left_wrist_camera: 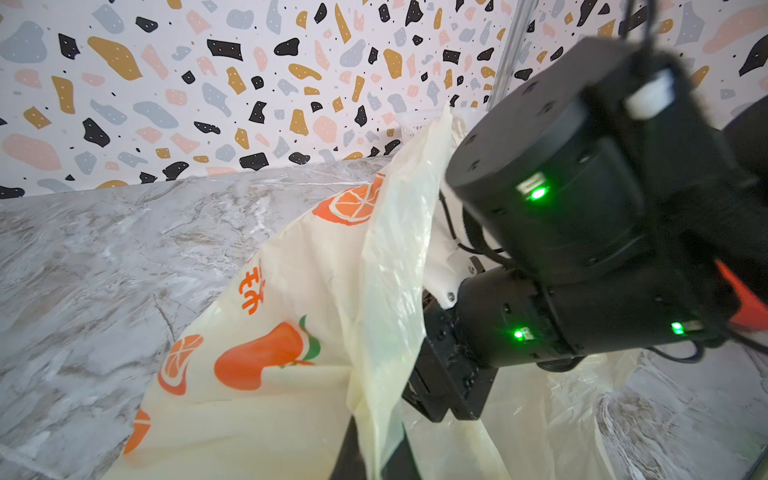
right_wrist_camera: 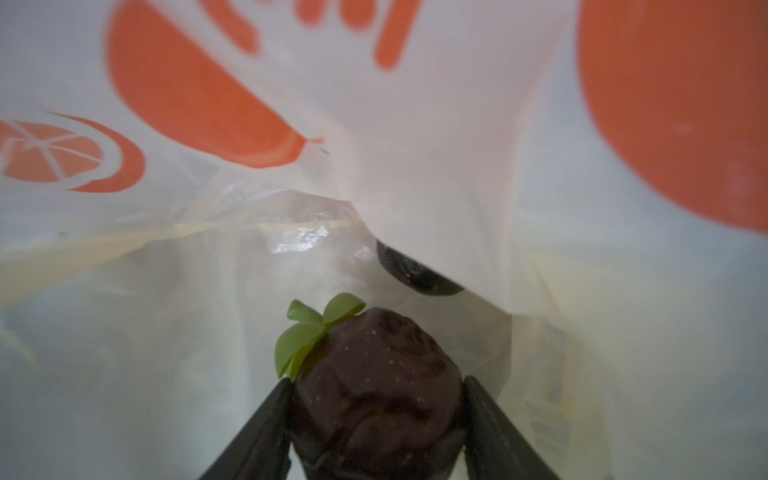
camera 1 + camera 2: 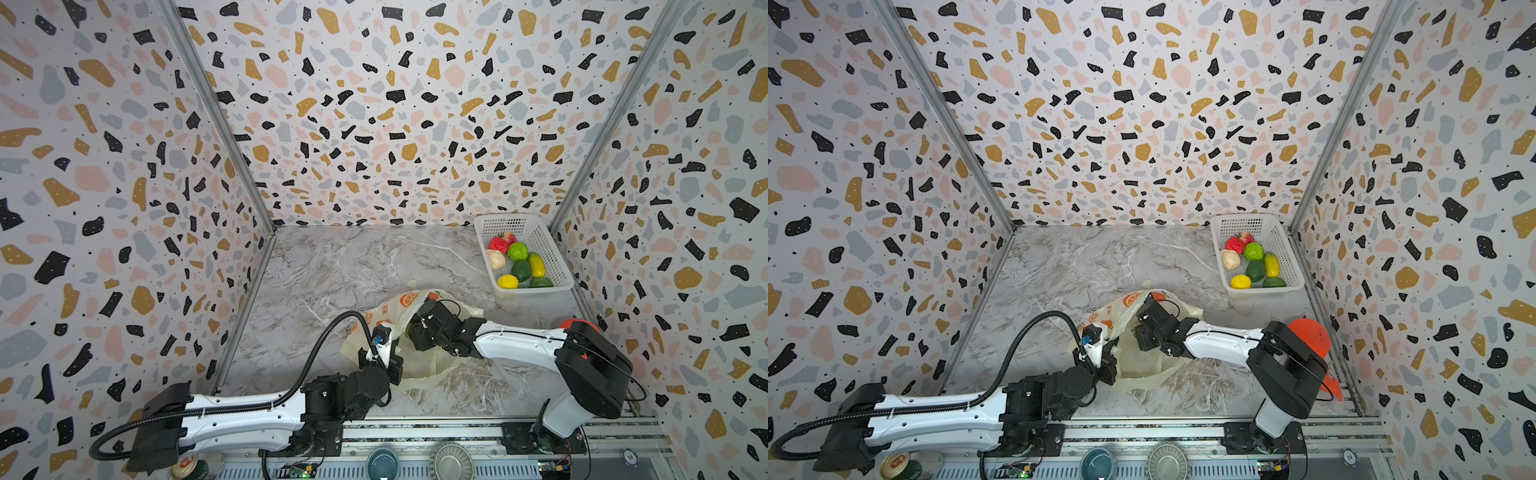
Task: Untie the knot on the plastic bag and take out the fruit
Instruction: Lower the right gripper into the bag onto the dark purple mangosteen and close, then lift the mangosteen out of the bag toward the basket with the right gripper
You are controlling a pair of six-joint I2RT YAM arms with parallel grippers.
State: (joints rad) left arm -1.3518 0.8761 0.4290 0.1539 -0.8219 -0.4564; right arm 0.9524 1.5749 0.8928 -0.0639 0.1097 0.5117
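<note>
Two arms meet at the thin pale-yellow plastic bag with orange fruit prints [image 3: 428,361], slumped near-centre on the grey marble worktop [image 3: 332,266]. Left jaws are pinched together on its rim — film running between them. Right jaws are deep inside, clamped on a dark bumpy berry-shaped fruit with green leaves [image 2: 374,415]. White perforated plastic basket [image 3: 536,232] of fruit sits far right, well apart.

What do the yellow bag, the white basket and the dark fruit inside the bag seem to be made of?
The plastic bag: thin translucent plastic film, glossy; it wrinkles and light passes through. The basket: rigid white plastic, matte, with a moulded grid of holes. The dark fruit: probably an imitation strawberry, plastic or foam, judging by its stiff flat green leaves; which one, I cannot tell.
</note>
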